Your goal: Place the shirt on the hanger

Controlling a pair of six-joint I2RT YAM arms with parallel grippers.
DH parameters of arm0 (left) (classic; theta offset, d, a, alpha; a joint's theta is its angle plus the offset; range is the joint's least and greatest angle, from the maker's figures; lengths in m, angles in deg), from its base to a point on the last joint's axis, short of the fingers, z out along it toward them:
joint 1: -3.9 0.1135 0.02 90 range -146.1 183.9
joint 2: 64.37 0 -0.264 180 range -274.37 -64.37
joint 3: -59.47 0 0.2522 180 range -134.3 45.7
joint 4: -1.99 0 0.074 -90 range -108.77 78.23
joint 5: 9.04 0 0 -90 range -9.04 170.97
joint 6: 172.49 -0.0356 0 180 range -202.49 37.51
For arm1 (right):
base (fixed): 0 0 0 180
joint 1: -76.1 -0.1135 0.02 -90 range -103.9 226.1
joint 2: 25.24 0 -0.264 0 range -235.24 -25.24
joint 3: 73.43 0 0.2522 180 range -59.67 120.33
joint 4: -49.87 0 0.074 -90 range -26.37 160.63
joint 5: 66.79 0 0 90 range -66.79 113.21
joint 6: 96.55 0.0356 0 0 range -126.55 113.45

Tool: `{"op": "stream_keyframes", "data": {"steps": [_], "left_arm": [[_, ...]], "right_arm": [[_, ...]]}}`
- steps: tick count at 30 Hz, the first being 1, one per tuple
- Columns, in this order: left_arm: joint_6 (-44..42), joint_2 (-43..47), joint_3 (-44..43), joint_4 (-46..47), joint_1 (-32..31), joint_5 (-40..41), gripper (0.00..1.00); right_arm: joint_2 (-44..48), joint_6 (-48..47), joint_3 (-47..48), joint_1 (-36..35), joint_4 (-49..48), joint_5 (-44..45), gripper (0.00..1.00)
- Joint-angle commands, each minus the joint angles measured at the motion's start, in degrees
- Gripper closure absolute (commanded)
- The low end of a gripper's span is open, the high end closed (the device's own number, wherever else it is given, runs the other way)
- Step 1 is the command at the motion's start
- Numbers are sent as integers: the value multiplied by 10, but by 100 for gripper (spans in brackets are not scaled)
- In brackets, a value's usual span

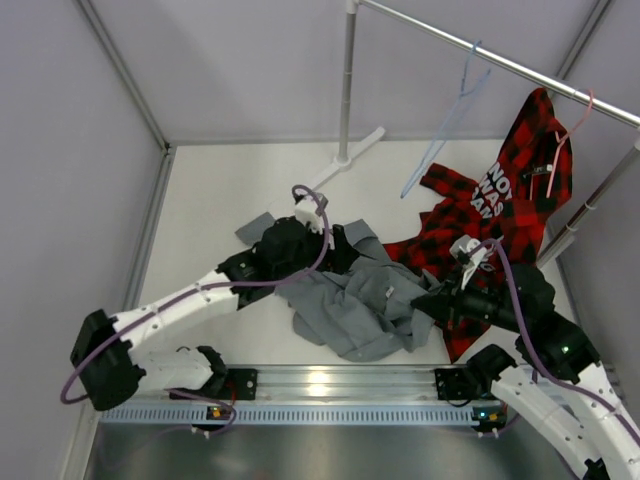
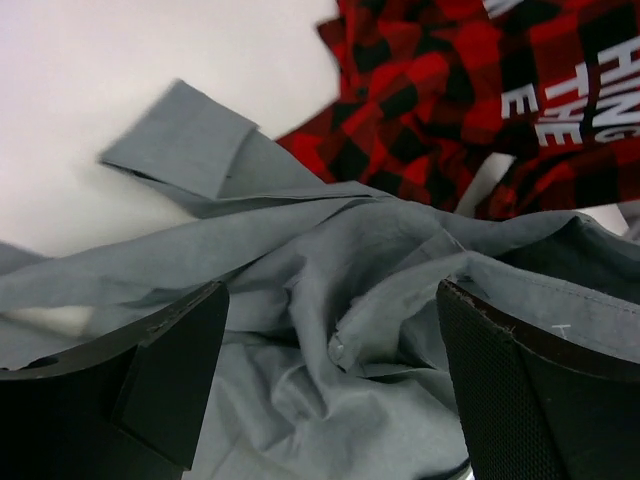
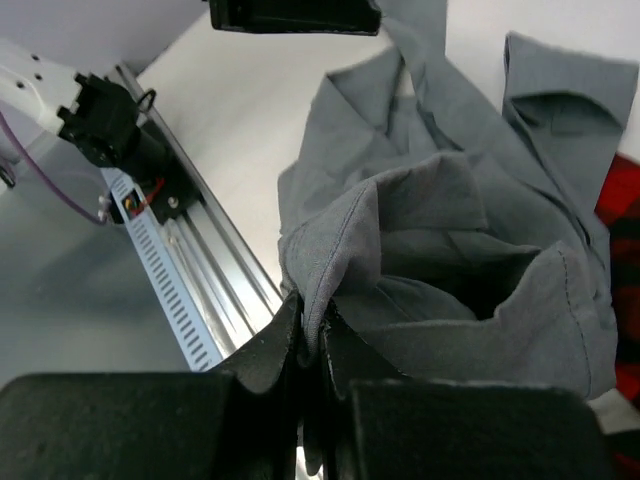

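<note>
Pinching shirt [image 3: 460, 230] edge, right gripper [image 3: 312, 340], left gripper [image 2: 330, 345] spread, white table [image 2: 100, 80] beyond

Soft, even overhead light fills the white-walled cell, leaving only faint shadows under the shirt [image 1: 365, 310] on the table [image 1: 220, 200]. A bright patch of glare sits on the aluminium rail [image 1: 320, 383] at the near edge, and the wall frames lean inward. From the left wrist, the bare tabletop nearly washes out to white, and the left gripper [image 2: 330, 292] looms dark and soft-edged. The right gripper [image 3: 315, 310] is black with little detail, though the pinched cloth seam is crisp.
</note>
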Motion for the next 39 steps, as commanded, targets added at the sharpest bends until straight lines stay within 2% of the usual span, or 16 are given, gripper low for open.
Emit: {"op": "stream_keyframes", "data": {"steps": [1, 4, 7, 15, 18, 19, 20, 22, 23, 25, 27, 31, 34, 35, 36, 39], "left_arm": [[28, -76, 20, 142, 8, -145, 12], [35, -127, 61, 223, 9, -209, 14], [30, -178, 64, 238, 10, -234, 18], [-1, -287, 63, 392, 11, -348, 28], [-8, -339, 50, 431, 15, -391, 45], [-1, -349, 38, 443, 17, -418, 54], [5, -355, 33, 449, 22, -426, 70], [7, -348, 21, 449, 33, -424, 82], [0, -337, 17, 431, 36, -407, 89], [-42, -276, 6, 329, 37, -345, 94], [-65, -223, -15, 257, 36, -230, 100], [-114, -60, -21, 156, 36, -124, 100], [-123, 4, -52, 76, 35, -23, 100], [-124, 49, -61, 11, 34, 5, 100], [-126, 73, -77, -15, 33, 55, 100], [-149, 162, -117, -89, 34, 96, 100]], "right_arm": [[20, 22, 7, -6, 21, 26, 100], [22, 20, 16, -7, 20, 43, 100], [13, 17, 25, -6, 20, 47, 89], [18, 16, 27, -6, 9, 44, 100], [23, 16, 33, -6, 8, 56, 100], [23, 16, 34, -6, 9, 59, 100], [24, 16, 35, -6, 9, 63, 100], [23, 14, 40, -6, 12, 79, 100], [21, 12, 41, -6, 13, 87, 100], [14, 12, 44, -7, 12, 91, 98], [-2, 5, 48, -6, 4, 89, 98], [-43, -2, 62, -6, -32, 70, 100], [-86, 9, 88, -6, -93, 20, 100], [-114, 9, 109, -6, -108, -3, 100], [-128, 12, 120, -6, -125, -59, 100], [-161, 21, 155, -16, -172, -76, 100]]}}
